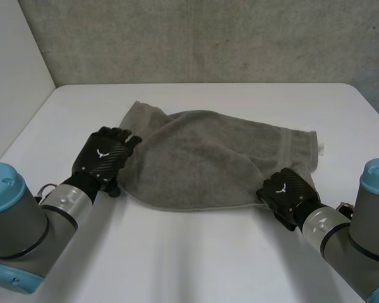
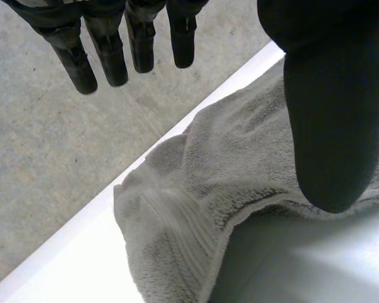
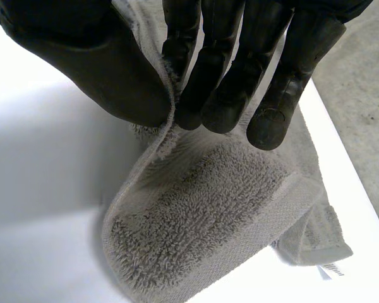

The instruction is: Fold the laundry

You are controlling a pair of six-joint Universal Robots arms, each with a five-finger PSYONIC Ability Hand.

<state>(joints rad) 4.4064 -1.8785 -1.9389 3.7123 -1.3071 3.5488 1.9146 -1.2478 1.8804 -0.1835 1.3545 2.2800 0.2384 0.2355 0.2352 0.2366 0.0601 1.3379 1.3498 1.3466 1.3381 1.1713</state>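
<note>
A grey-brown towel [image 1: 202, 158] lies folded over on the white table [image 1: 196, 252], an open edge running along the near side. My left hand [image 1: 104, 154] hovers at the towel's left edge with straight, spread fingers [image 2: 107, 50] and thumb [image 2: 328, 126] above the towel [image 2: 196, 202], holding nothing. At the towel's near right corner my right hand [image 1: 284, 192] is shut, pinching the towel's edge [image 3: 170, 136] between thumb [image 3: 107, 69] and fingers [image 3: 221, 76]; the towel [image 3: 196, 214] hangs lifted below it.
A white tag [image 1: 321, 149] sticks out at the towel's far right corner. The table ends at a grey wall [image 1: 208, 38] behind. Bare table lies in front of the towel and to both sides.
</note>
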